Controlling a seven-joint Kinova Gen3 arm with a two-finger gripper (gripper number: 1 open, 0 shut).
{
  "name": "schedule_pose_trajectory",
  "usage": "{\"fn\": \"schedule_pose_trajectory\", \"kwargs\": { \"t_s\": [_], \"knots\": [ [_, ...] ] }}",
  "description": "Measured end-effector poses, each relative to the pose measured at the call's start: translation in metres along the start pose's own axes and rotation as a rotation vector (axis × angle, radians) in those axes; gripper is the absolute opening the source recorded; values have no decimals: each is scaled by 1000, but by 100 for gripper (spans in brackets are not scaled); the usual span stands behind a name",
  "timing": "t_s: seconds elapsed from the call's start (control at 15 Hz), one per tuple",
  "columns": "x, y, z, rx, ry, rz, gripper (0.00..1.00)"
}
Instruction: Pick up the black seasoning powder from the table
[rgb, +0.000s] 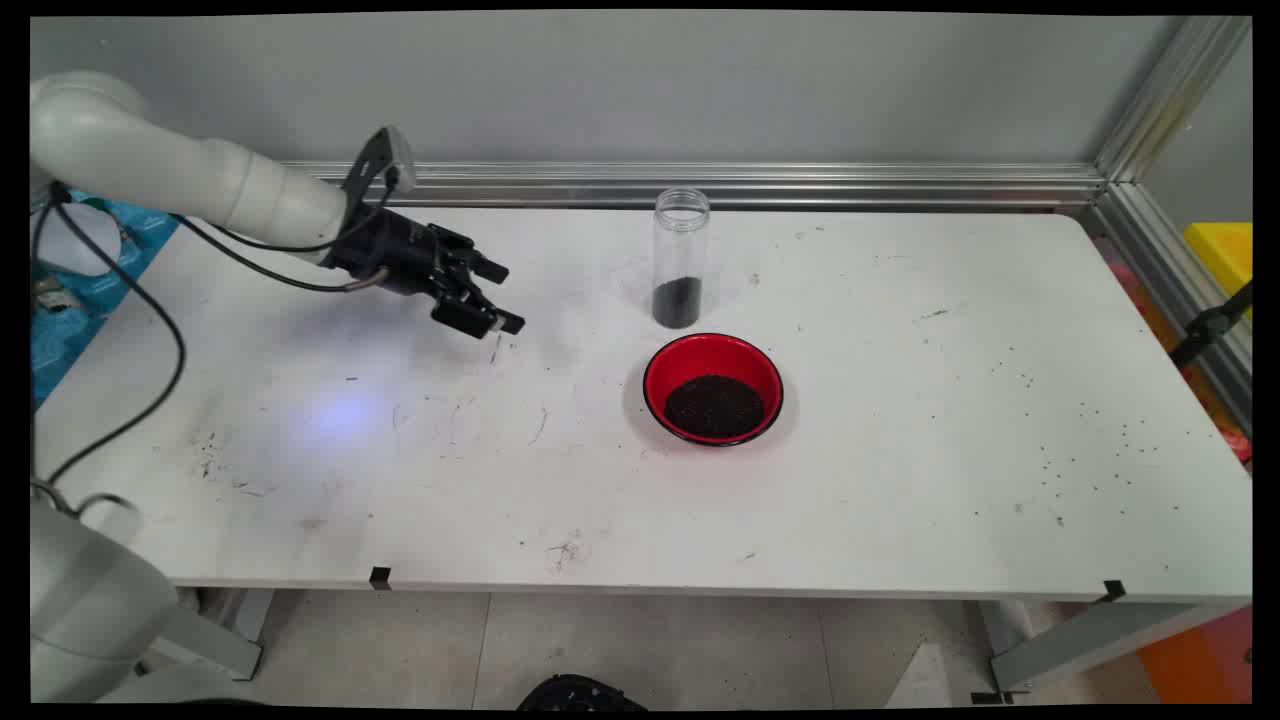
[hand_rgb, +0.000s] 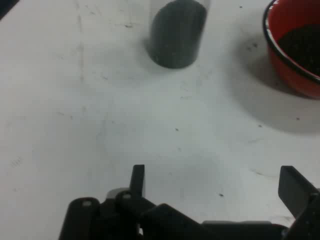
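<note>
In the hand view the claw (hand_rgb: 215, 182) hangs over bare desk (hand_rgb: 75, 125), jaws spread wide, released, holding and touching nothing. Farther on at about 12 o'clock stands a clear tube (hand_rgb: 177, 32), and at about 2 o'clock a red bowl (hand_rgb: 287, 60); both are well apart from the fingertips (hand_rgb: 137, 175).

In the main view the red bowl (rgb: 712, 388) sits near mid-desk, dark grains heaped inside; just beyond it, at its 11 o'clock, the clear tube (rgb: 680, 260) stands upright, open-topped, dark grains filling its bottom third. The claw (rgb: 490, 297) hovers at the tube's 9 o'clock.

The tube looks light, rigid, smooth and likely slippery, tall enough to tip easily; a hold across its mid-body seems soundest.
</note>
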Motion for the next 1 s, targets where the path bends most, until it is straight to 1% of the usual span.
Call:
{"fn": "schedule_pose_trajectory", "kwargs": {
  "t_s": [0.13, 0.33, 0.53, 0.73, 1.0],
  "knots": [
    [4, -7, 9, -1, 24, 21, 100],
    [19, -11, 13, -6, 92, 66, 100],
    [33, -13, 18, -16, 140, 102, 100],
    [42, -15, 25, -23, 150, 122, 100],
    [49, -16, 37, -45, 139, 137, 100]
  ]
}}
